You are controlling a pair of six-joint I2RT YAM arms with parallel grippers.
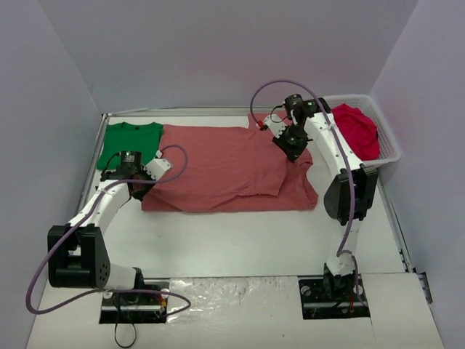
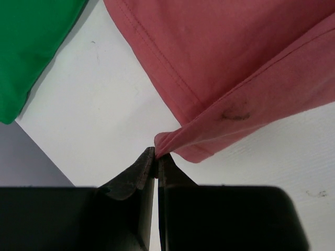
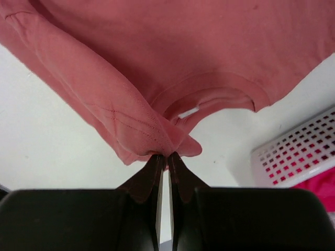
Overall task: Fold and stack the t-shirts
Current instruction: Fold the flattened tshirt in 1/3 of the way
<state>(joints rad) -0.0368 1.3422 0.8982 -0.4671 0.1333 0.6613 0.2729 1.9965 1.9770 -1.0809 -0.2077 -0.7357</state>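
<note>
Pink shirt, both ends gripped.
Your left gripper clamps a hem corner; your right gripper, fabric beside the collar.

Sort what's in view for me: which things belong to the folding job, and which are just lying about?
Job:
pink t-shirt, pinched by left gripper and right gripper
green t-shirt
red t-shirt

Lying about:
basket, holding the red one
table

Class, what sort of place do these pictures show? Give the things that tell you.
Most likely a robotics lab test cell: a white table walled by plain grey panels, two robot arms bolted at its near edge, and a pink t-shirt laid out as practice material.
</note>
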